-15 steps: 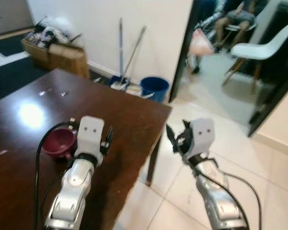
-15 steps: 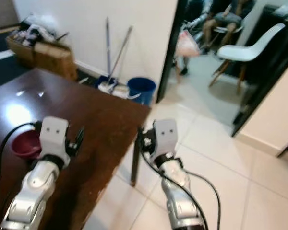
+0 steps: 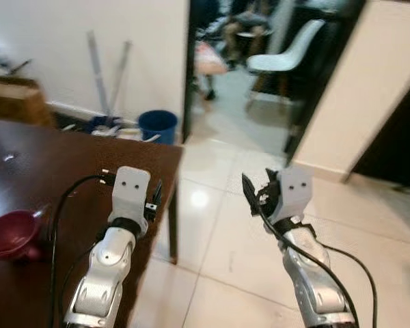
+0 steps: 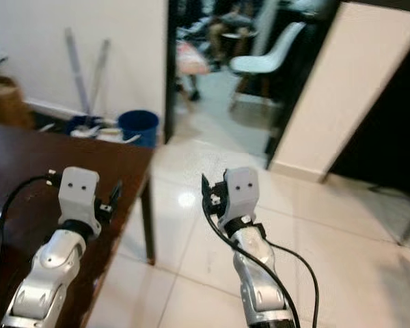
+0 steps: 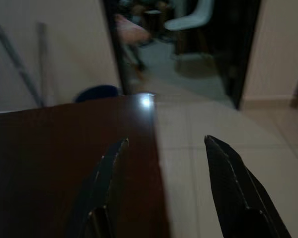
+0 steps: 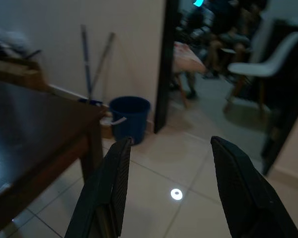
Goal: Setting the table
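Observation:
A dark red bowl (image 3: 12, 234) sits on the brown wooden table (image 3: 68, 164) at the far left. My left gripper (image 5: 164, 148) hovers open over the table's right corner, with nothing between its fingers. To the right of the table, my right gripper (image 6: 169, 148) is held open and empty above the tiled floor. In the eye views the left gripper (image 3: 154, 198) is right of the bowl, apart from it.
A blue bucket (image 3: 157, 126) and mop handles (image 3: 106, 75) stand against the white wall behind the table. An open doorway (image 3: 253, 61) leads to a room with a white chair (image 3: 283, 55) and a seated person (image 3: 242, 20). A cardboard box (image 3: 14, 99) is at the far left.
The whole view has swung to the right: table and bowl sit further left, and more floor and doorway show. Both grippers keep their pose, still open.

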You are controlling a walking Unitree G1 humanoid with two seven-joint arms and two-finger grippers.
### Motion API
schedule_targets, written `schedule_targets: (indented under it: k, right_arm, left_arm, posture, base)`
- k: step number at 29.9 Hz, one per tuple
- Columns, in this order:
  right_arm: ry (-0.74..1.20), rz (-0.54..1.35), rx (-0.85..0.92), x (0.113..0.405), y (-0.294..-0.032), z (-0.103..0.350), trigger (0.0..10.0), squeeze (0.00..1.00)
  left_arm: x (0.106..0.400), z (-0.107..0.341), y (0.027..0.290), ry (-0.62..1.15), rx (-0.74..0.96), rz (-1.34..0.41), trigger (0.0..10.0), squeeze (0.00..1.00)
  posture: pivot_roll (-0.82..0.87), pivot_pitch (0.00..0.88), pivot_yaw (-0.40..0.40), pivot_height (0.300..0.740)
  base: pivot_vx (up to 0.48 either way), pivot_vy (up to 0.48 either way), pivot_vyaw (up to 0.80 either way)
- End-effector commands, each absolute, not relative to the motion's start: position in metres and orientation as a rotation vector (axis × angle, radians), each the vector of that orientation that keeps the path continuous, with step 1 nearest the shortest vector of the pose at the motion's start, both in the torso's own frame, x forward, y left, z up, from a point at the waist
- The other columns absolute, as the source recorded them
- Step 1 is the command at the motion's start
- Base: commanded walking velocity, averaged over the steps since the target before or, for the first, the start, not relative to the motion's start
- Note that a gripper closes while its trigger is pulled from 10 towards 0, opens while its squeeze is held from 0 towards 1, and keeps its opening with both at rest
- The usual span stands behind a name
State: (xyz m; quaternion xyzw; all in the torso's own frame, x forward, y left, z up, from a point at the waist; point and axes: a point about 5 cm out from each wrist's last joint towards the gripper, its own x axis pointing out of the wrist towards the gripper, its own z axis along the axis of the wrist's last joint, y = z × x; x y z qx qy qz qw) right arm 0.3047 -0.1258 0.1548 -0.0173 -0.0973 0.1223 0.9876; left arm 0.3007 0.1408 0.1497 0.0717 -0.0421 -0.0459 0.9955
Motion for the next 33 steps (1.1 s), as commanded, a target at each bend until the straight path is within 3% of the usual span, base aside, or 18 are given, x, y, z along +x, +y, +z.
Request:
schedule_targets:
  k: [1, 33]
  right_arm:
    - [-0.176, 0.249, -0.031, 0.3041, -0.1256, 0.1514, 10.0, 0.00]
    - [-0.161, 0.261, -0.033, 0.3049, -0.1230, 0.1475, 10.0, 0.00]
  left_arm:
    - [0.2996, 0.1440, 0.1406, -0.062, 0.148, -0.091, 10.0, 0.00]
    - [0.2989, 0.1367, 0.1449, -0.034, 0.148, -0.090, 10.0, 0.00]
  posture:
    - [-0.05, 0.001, 0.038, 0.740]
    - [-0.05, 0.000, 0.040, 0.740]
  base:
    - [0.000, 0.000, -0.80]
    - [0.000, 0.000, -0.80]
